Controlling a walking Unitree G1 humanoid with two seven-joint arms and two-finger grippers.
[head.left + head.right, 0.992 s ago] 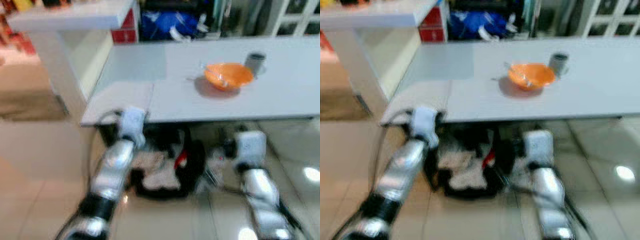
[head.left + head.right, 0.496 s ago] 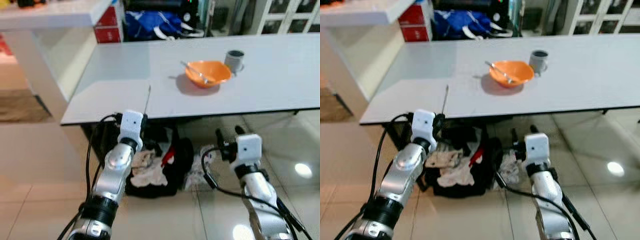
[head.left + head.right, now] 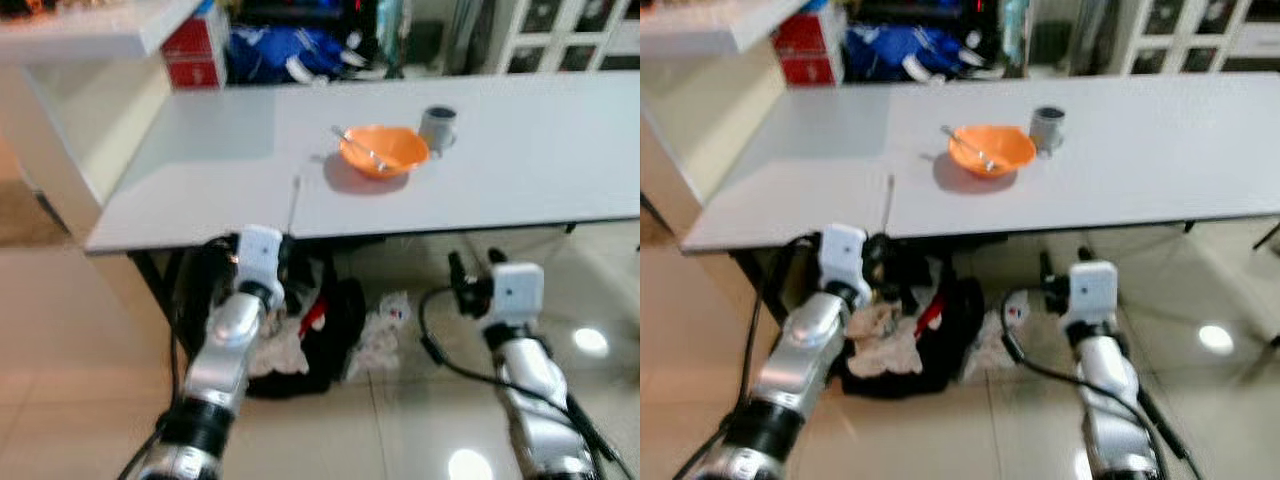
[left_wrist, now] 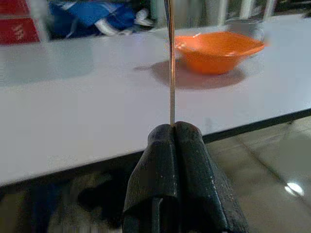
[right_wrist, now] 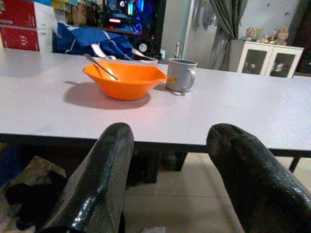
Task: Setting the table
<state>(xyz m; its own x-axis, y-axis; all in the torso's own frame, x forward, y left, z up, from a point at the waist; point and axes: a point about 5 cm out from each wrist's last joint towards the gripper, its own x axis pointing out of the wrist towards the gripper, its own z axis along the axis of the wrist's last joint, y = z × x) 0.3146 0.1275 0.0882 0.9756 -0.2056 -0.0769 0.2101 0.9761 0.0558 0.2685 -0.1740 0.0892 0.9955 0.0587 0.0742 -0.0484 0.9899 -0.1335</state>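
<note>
Left pincer (image 4: 173,133) is clenched on a thin rod (image 4: 170,73) before the bench (image 3: 520,170). Right pincer (image 5: 170,145) gapes wide, holding nothing. The rod's top is cut off.

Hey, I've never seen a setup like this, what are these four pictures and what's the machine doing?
It is a walking humanoid robot with two silver arms, each ending in two black fingers. The two wide pictures come from its head, looking down at a white table. On it sit an orange bowl with a spoon in it and a grey mug just behind. The other two pictures come from cameras on its wrists. The left gripper is shut on a thin stick, perhaps a chopstick, pointing toward the bowl. The right gripper is open and holds nothing, below the table's edge. Bags and cloth lie under the table.
</note>
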